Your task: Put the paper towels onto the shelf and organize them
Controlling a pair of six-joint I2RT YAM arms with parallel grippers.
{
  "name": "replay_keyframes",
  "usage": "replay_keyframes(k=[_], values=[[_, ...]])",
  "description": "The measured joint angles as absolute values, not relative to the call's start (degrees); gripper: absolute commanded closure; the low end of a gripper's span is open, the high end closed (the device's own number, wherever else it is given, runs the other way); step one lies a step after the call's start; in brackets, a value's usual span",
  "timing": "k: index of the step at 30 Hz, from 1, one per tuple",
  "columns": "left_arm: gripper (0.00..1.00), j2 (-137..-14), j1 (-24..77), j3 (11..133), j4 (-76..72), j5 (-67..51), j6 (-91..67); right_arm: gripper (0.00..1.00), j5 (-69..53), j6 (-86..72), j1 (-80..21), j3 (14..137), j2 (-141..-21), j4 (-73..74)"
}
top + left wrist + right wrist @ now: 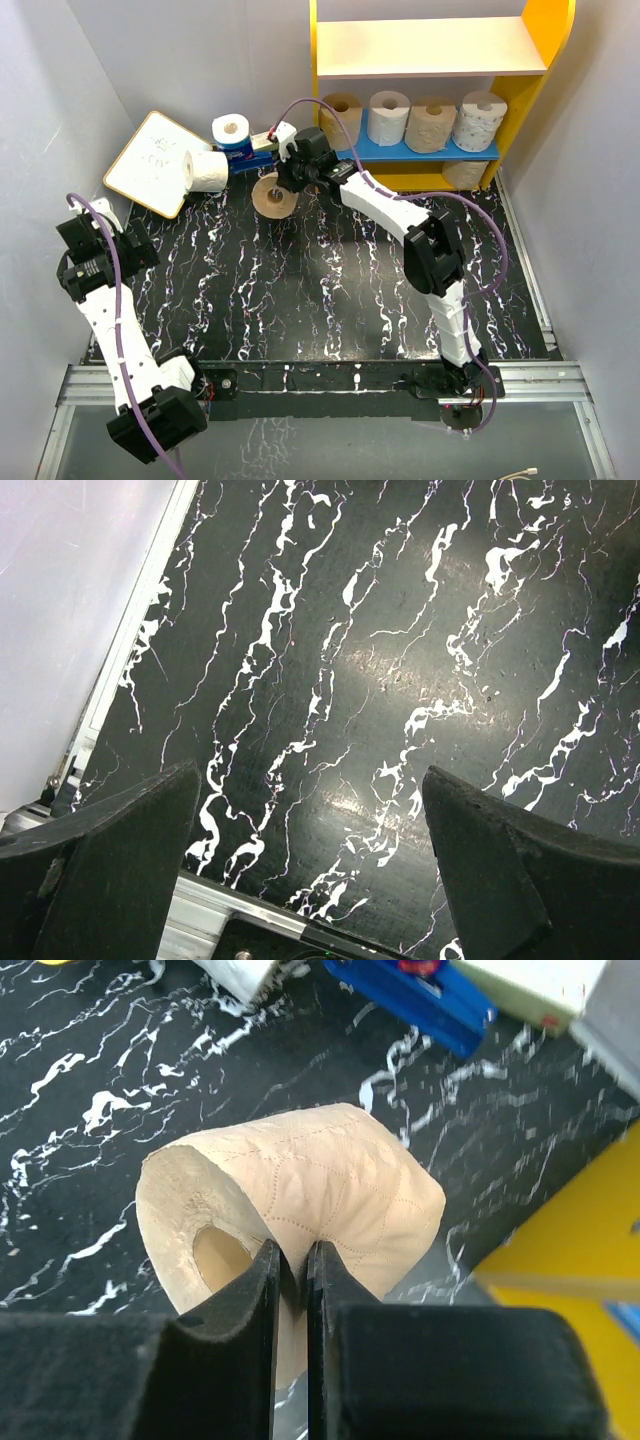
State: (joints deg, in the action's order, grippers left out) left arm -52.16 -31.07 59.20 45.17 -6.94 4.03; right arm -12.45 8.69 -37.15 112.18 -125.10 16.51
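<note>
Tan quilted roll (340, 1180), hollow core, wall pinched in right jaws; left jaws spread.

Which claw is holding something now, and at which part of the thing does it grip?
The right claw pinches the tan roll at its end rim, beside the hollow core. The left claw is open and empty.
</note>
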Motion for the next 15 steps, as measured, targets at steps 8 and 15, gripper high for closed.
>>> replay_keyframes(k=[8,15], values=[[0.07,-52.0,-31.1,59.0,45.2,-7.4,4.0,1.00,-6.5,-25.8,-35.0,104.7,-116.5,33.0],[0.07,-51.2,-31.1,59.0,45.0,-7.6,4.0,1.00,-6.2,-64.1,-23.4,75.4,-95.5,32.9]])
